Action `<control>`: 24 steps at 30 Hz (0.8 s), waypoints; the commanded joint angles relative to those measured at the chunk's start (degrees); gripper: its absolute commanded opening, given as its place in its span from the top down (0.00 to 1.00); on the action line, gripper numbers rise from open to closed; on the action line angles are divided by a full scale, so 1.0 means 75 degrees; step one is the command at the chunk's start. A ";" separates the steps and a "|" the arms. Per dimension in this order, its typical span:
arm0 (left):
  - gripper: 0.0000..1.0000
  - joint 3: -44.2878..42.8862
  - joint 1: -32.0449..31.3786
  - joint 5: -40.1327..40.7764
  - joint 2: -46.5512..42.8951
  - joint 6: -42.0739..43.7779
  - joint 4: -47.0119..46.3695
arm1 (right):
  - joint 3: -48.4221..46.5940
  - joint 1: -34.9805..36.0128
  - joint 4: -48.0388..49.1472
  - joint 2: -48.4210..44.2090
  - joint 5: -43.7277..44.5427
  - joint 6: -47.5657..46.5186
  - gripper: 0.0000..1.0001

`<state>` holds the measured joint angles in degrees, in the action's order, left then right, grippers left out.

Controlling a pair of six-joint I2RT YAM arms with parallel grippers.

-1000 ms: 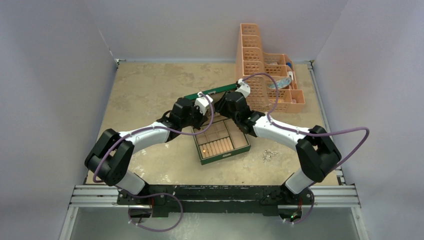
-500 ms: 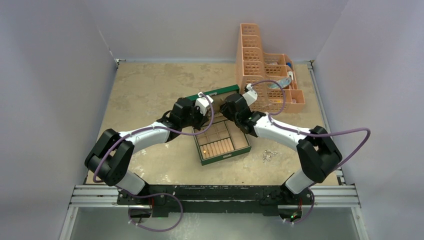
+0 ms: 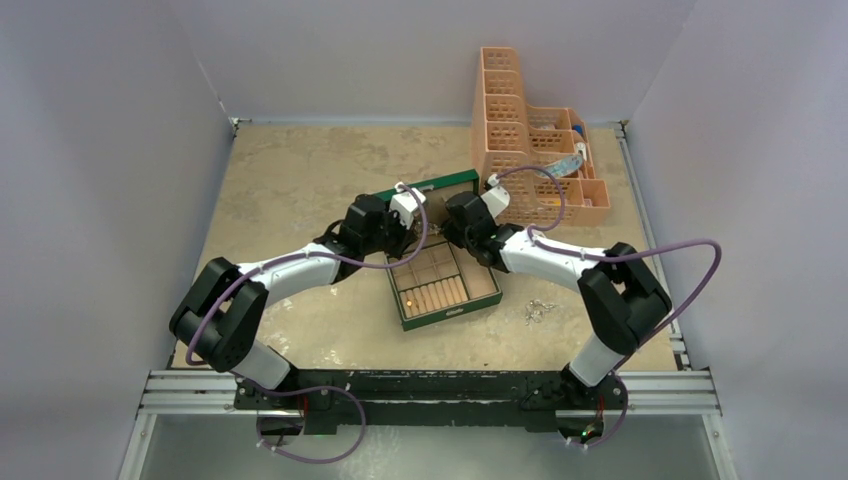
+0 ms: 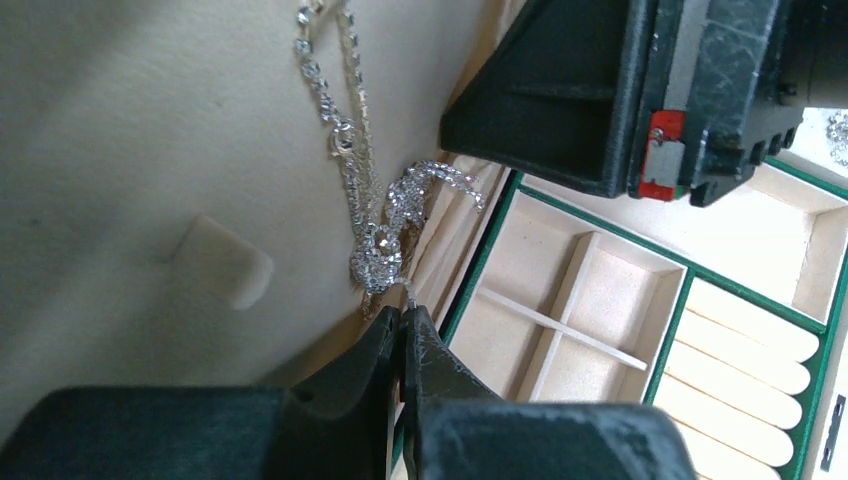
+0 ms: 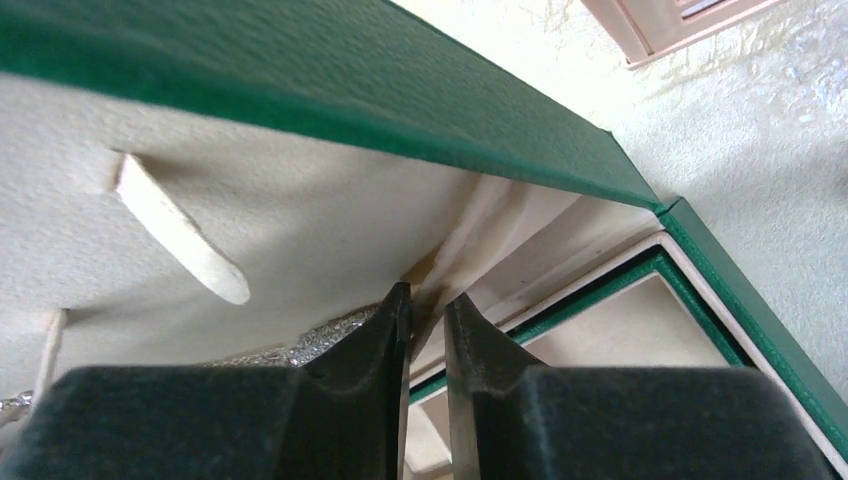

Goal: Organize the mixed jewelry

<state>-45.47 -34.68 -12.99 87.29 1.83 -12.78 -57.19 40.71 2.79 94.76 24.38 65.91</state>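
A green jewelry box [image 3: 447,313] stands open mid-table with its lid [image 3: 430,187] raised. Silvery chains [image 4: 378,250] hang against the lid's cream lining. My left gripper [image 4: 405,312] is shut on a thin chain end just below that sparkling cluster, over the box's back compartments. My right gripper [image 5: 428,295] is at the lid's inner corner, jaws narrowly open on either side of a cream lining strap [image 5: 470,220], with some chain [image 5: 320,340] beside its left finger. More mixed jewelry [image 3: 540,310] lies loose on the table right of the box.
An orange compartment basket [image 3: 530,150] with small items stands at the back right. The box's front holds cream ring rolls [image 3: 437,296] and divided compartments [image 4: 590,320]. The right gripper's black body [image 4: 620,90] is close beside the left one.
My right gripper has moved down from the lid's top edge to its inner corner, and its jaws have narrowed. The lid now shows more cream lining. The left arm has stayed put.
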 commanded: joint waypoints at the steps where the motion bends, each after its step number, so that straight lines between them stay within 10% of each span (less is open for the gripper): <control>1: 0.97 -0.0438 -0.0117 -0.0027 -0.0293 -0.0753 -0.0296 | 0.0382 -0.0015 0.0458 -0.0479 -0.0363 -0.0251 0.83; 11: 0.73 -0.0435 -0.0112 -0.0179 -0.0409 -0.2870 -0.1002 | 0.1424 -0.0024 0.1394 -0.0954 -0.0931 -0.0954 0.87; 24: 0.72 -0.0256 -0.0111 0.0105 -0.0352 -0.3671 -0.1184 | 0.2131 -0.0025 0.2596 -0.2172 -0.1390 -0.1328 0.82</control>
<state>-46.81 -35.88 -10.76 86.28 -23.64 -16.21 -40.62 40.14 16.53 82.54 15.07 57.65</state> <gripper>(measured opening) 0.273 0.170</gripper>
